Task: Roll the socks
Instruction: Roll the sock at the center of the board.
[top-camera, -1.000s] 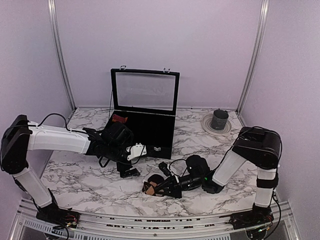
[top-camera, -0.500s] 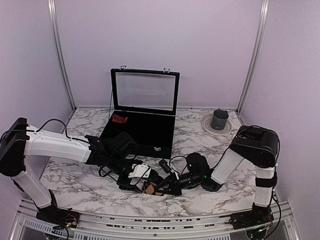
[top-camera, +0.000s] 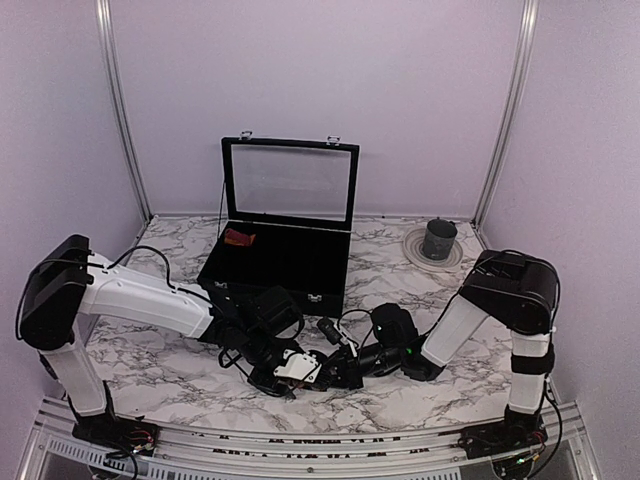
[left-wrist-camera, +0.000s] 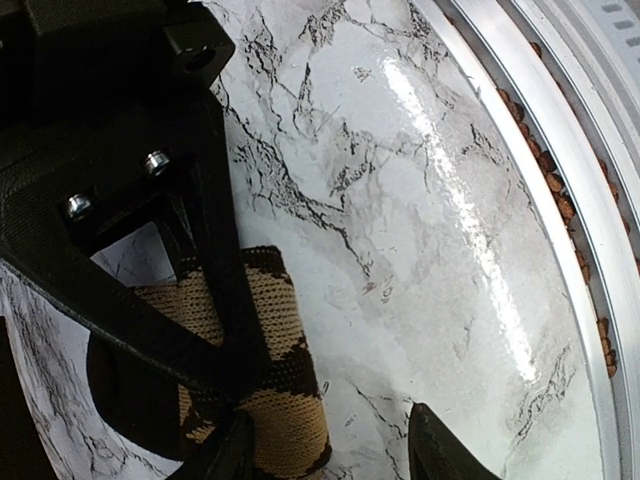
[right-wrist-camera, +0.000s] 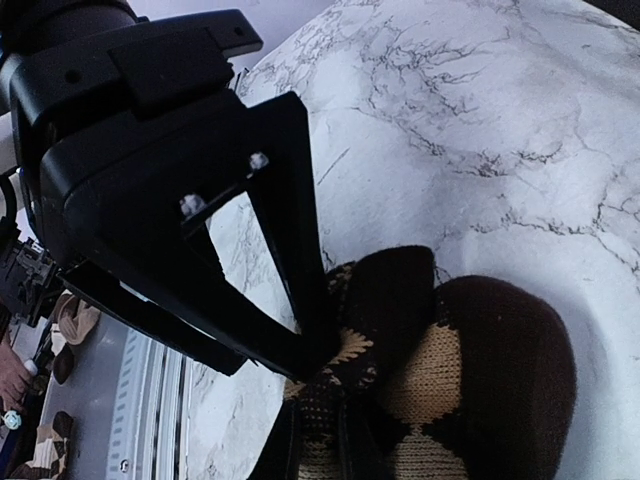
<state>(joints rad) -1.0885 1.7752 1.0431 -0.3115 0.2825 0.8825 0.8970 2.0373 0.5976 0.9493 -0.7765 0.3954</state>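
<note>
The dark argyle sock (left-wrist-camera: 270, 400), brown-black with tan diamonds, lies partly rolled on the marble near the front edge. It also shows in the right wrist view (right-wrist-camera: 480, 370). My right gripper (right-wrist-camera: 320, 445) is shut on its end and shows in the top view (top-camera: 337, 372). My left gripper (left-wrist-camera: 335, 455) is open, its left finger against the roll and its right finger over bare marble; it shows in the top view (top-camera: 290, 368). The two grippers meet over the sock, which is almost hidden from above. The magenta-red sock (top-camera: 238, 237) lies in the black case.
The open black case (top-camera: 290, 265) with a glass lid stands at the back centre. A dark cup (top-camera: 438, 238) sits on a plate at the back right. The aluminium front rail (left-wrist-camera: 560, 200) runs close to the sock.
My left arm has swung right and forward, from beside the case to the sock, and now meets the right gripper. The right gripper has kept hold of the sock and barely moved.
</note>
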